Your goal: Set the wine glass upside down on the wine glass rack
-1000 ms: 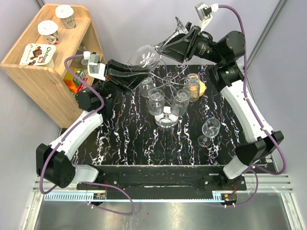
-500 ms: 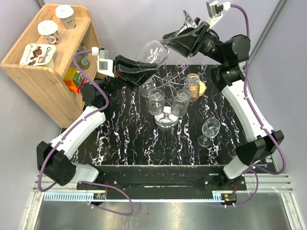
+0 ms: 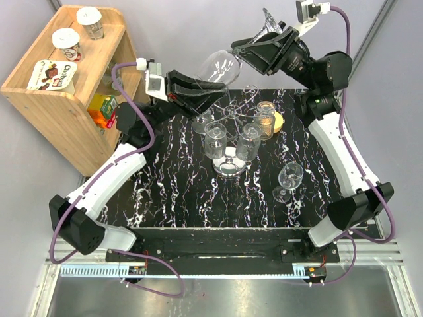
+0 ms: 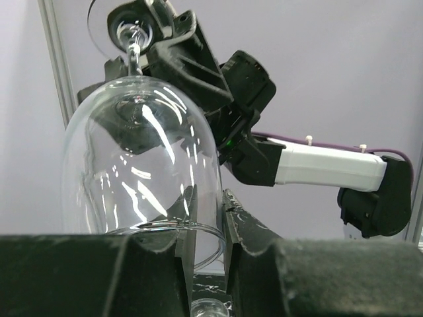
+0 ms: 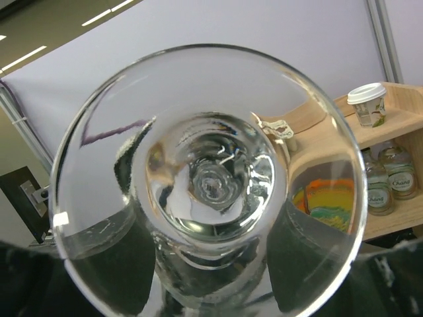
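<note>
The wine glass (image 3: 221,66) hangs in the air behind the table, tilted, its foot up toward the back right. My left gripper (image 3: 210,99) is shut on its rim; in the left wrist view the glass wall (image 4: 139,158) passes between the two pads (image 4: 206,198). My right gripper (image 3: 239,56) straddles the stem end. In the right wrist view the round foot (image 5: 211,178) fills the picture, with a dark finger (image 5: 99,264) on each side, and contact is not clear. The chrome wine glass rack (image 3: 229,166) stands mid-table below.
Several glasses (image 3: 215,139) hang upside down on the rack. Another wine glass (image 3: 289,178) stands upright on the black marbled table (image 3: 172,198) at the right. A yellow object (image 3: 279,121) lies behind the rack. A wooden shelf (image 3: 39,92) with cups stands far left.
Both arms have carried the glass up and toward the back right. The right gripper's fingers have drawn in slightly around the stem end.
</note>
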